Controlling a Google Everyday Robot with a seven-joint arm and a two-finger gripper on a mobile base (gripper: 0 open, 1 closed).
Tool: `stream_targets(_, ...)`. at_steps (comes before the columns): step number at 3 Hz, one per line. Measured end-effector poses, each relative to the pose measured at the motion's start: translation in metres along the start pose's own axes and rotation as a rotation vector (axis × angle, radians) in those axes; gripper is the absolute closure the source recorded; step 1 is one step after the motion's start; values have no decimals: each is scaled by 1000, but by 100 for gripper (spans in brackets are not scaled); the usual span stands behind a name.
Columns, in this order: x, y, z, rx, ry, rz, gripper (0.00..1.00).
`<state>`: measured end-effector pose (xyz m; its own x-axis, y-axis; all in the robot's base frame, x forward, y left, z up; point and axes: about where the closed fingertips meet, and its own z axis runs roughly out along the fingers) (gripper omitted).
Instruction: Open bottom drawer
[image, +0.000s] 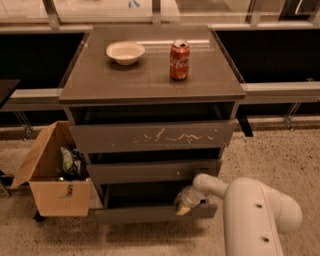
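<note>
The bottom drawer (145, 214) is the slim dark grey front at the foot of the cabinet (150, 80). It stands pulled out a little, with a dark gap above it. My gripper (182, 204) is at the top edge of that front, right of its middle, with a yellowish tip touching it. My white arm (260, 215) reaches in from the lower right. Above are the mid-sized front (150, 171) and the tall scratched front (150, 136), both slightly out.
A white bowl (125, 52) and a red cola can (179, 60) stand on the cabinet top. An open cardboard box (55, 177) with bags in it sits on the floor against the cabinet's left side. Speckled floor lies in front and to the right.
</note>
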<state>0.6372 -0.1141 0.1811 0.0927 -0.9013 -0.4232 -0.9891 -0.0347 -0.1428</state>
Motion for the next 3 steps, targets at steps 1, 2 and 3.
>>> stream_targets(1, 0, 3, -1, 0, 0, 0, 100)
stream_targets(2, 0, 3, 0, 0, 0, 0, 86)
stream_targets(3, 0, 3, 0, 0, 0, 0, 61)
